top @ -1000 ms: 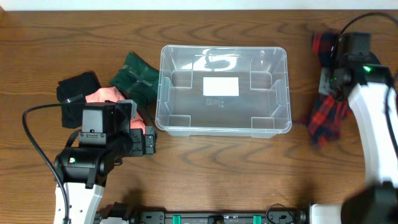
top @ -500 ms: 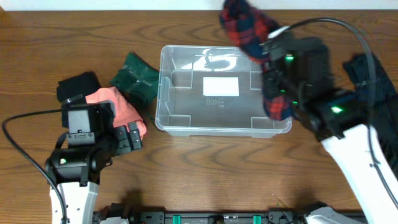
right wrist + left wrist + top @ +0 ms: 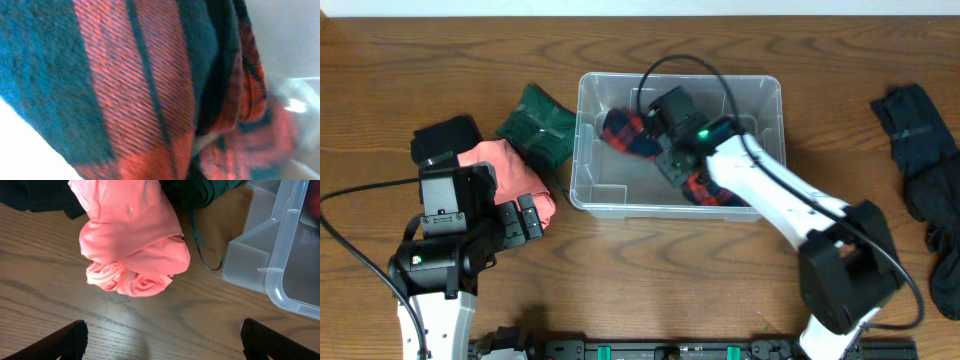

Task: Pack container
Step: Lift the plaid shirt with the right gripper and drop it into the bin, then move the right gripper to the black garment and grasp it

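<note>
While the large rectangular clear plastic container (image 3: 582, 150) stands in the middle of the brown wooden table (image 3: 720, 260), the right arm reaches down into it from the front. A red and dark blue plaid cloth (image 3: 625, 132) lies inside the container, partly under that arm, and runs from the back left part toward the front right corner. The right gripper (image 3: 672, 152) is low inside the tub, against this cloth. The right wrist view is filled with the plaid weave (image 3: 140, 90) and shows no fingers, so one cannot tell if the gripper is closed or spread.

The left gripper (image 3: 162, 332) hangs above bare wood with its two dark fingertips far apart and nothing between them. Just beyond it lies a rolled salmon-pink cloth (image 3: 132, 245). A dark green cloth (image 3: 540, 125) with a thin string rests against the left wall of the container, and a black cloth (image 3: 445, 140) lies behind the pink one.

Through the tub wall, the left wrist view shows a pale patch with small grey print (image 3: 302, 235), too fine to read.

Dark navy garments (image 3: 920, 140) lie well apart, at the right edge of the table.
</note>
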Motion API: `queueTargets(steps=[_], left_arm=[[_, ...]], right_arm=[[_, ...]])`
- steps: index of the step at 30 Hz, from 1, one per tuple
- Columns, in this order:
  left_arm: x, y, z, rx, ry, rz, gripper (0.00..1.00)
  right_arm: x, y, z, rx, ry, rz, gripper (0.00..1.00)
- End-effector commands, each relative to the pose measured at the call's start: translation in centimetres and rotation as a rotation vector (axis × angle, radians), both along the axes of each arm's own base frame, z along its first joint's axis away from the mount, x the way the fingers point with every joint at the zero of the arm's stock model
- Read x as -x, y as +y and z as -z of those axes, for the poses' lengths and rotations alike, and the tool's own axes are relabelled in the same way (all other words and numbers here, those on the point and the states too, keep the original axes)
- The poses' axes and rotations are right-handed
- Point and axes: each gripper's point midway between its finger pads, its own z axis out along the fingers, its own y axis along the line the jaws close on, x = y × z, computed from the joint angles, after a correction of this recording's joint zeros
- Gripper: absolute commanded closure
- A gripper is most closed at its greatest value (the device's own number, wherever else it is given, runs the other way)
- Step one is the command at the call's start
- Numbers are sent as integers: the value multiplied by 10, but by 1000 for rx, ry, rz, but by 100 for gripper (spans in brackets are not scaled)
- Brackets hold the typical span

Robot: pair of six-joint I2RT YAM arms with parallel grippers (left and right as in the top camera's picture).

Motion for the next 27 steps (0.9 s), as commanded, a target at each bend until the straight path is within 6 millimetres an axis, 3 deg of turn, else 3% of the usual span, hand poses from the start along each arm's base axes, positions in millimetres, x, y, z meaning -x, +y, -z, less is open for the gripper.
queueTargets(steps=[1,2,5,8,12,14,17,22,24,27], left_arm=[[-3,4,-8,-8,-19,-19,2],[-3,4,-8,-8,-19,-19,2],[-3,4,-8,-9,-19,-19,2],[-3,4,-8,-9,-20,-19,2],[-3,4,-8,-9,-20,-19,2],[-3,4,-8,-9,-20,-19,2],[-3,4,-8,-8,-19,-19,2],[-3,3,-8,-8,-19,-19,2],[-3,4,-8,-8,-19,-19,2],[-3,3,-8,-8,-19,-19,2]], right_arm=[[9,17,-8,-10,-16,-59,12],[9,18,-15,-11,-35,-60,1],[5,14,-51,-31,-129,-46,1],[-5,-9,-100,-31,-269,30,1],[-22,-76,-159,-4,-451,285,1],[-28,-115,-171,32,-480,387,1],[-34,-177,-164,97,-443,527,1],[-36,-290,-127,212,-321,795,1],[-24,-329,-104,248,-230,904,1],[5,-368,-73,303,-77,1042,1]])
